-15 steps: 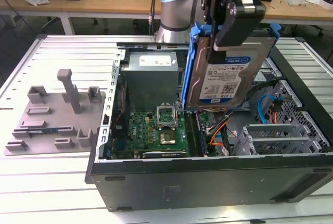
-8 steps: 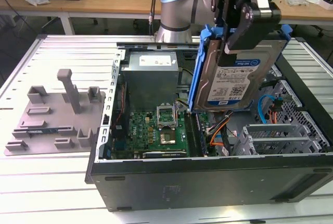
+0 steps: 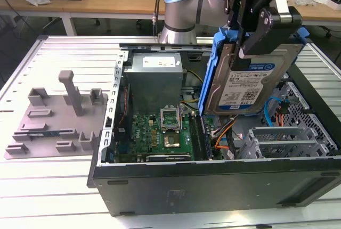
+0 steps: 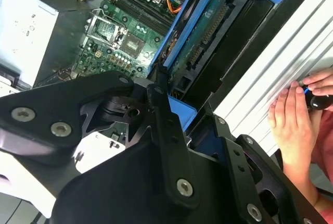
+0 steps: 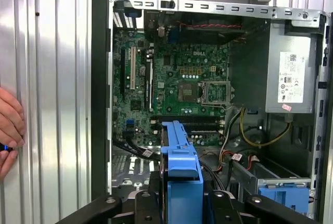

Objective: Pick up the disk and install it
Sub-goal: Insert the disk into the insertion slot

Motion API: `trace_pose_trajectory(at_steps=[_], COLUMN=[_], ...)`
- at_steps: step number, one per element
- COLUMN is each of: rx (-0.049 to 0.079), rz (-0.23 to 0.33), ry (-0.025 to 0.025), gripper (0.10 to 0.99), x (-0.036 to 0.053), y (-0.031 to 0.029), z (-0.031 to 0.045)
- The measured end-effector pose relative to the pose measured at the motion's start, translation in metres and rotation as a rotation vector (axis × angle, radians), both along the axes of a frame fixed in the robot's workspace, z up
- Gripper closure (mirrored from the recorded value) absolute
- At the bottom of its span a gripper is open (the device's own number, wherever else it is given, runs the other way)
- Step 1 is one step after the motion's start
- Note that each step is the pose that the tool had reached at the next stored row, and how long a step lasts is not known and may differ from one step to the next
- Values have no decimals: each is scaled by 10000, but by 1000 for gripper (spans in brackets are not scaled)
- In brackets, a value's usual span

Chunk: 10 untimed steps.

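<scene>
The pincer (image 3: 262, 32) grips the disk (image 3: 248, 82) on edge over motherboard (image 3: 160, 130) and cables (image 3: 226, 130) in the open case (image 3: 213, 186).

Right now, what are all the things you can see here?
Flat rectangular metal disk in a plastic frame: one, silver-grey and blue, held on edge over the case.
Metal computer case: one, black, lying open on the table.
Circuit board: one, green, inside the case.
Metal box with a white sticker: one, grey, inside the case.
Plastic tray with posts: one, grey, on the table at the exterior view's left.
Slatted metal table: one, silver, under everything.
Person's hand: at least one, over the table beside the case.
Robot arm: one, silver and blue, behind the case.
Gripper: one, black, shut on the disk.
</scene>
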State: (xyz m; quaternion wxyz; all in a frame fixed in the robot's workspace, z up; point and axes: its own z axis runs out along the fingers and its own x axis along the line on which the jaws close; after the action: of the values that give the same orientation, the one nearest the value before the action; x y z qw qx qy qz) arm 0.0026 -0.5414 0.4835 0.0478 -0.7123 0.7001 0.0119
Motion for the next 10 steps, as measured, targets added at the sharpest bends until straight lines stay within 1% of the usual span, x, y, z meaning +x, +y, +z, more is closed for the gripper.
trace_pose_trajectory(at_steps=[1, 3, 5, 8, 10], rx=[22, 70, 82, 89, 94], rz=[-11, -32, -38, -42, -44], ry=[0, 1, 1, 0, 0], gripper=[718, 718, 718, 718, 718], x=[18, 81, 114, 228, 282], y=[-13, -49, -62, -85, -96], z=[0, -1, -1, -2, -2])
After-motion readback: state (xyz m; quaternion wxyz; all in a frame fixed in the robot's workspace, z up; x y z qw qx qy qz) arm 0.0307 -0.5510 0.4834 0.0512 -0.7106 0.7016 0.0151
